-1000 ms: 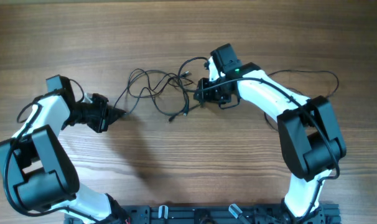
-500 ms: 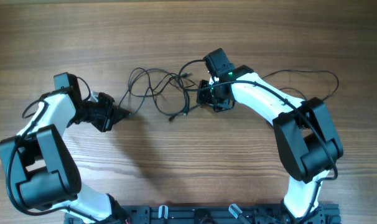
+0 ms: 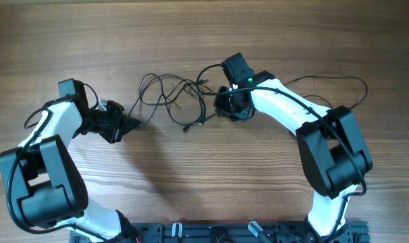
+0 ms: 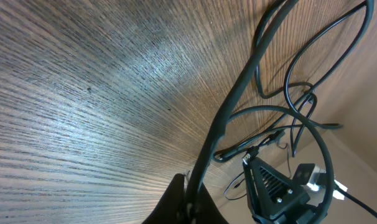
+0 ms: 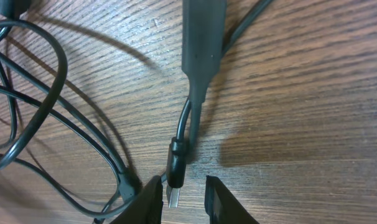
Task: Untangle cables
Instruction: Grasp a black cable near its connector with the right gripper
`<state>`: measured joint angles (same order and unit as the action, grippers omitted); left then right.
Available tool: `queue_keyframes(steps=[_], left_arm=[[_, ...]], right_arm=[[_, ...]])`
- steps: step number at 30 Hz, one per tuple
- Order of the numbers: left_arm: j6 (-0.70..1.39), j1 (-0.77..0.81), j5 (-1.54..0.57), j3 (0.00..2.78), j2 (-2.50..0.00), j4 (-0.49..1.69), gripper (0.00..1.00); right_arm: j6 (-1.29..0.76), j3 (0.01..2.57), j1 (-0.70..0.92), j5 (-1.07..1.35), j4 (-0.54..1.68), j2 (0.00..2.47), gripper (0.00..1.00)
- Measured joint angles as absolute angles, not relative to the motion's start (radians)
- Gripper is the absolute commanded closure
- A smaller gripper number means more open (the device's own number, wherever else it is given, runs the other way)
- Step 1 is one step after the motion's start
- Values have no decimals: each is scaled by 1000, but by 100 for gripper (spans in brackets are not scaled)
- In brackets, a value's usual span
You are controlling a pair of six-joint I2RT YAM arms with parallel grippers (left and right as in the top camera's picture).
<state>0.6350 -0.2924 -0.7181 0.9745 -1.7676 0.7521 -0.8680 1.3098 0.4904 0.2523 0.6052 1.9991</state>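
The thin black cables [image 3: 172, 94] lie tangled in loops at the table's middle. My left gripper [image 3: 128, 123] is shut on one cable [image 4: 229, 112] at the tangle's left end; that cable runs up from the fingertips [image 4: 190, 202]. My right gripper [image 3: 225, 106] is open at the tangle's right edge. In the right wrist view a small plug connector [image 5: 176, 168] with a metal tip lies between the open fingers [image 5: 182, 196], its cable leading up to a thicker moulded piece [image 5: 200, 43]. More cable loops [image 5: 45, 124] lie to its left.
The wooden table [image 3: 191, 175] fills all views. A long thin cable [image 3: 339, 81] arcs to the right behind the right arm. The arms' bases [image 3: 211, 233] stand at the front edge. The right arm's gripper shows in the left wrist view [image 4: 282, 193].
The right gripper turned a little but otherwise barely moved. The left gripper shifted a little right with its cable, then held still.
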Motion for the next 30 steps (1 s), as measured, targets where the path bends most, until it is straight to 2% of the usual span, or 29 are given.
queue_keyframes(steps=[6, 30], left_arm=[[635, -292, -718, 974, -1768, 752, 96], [635, -292, -718, 974, -1768, 756, 96]], right_arm=[[-918, 1310, 494, 248, 601, 2000, 79], [-942, 1310, 510, 211, 581, 1999, 80]])
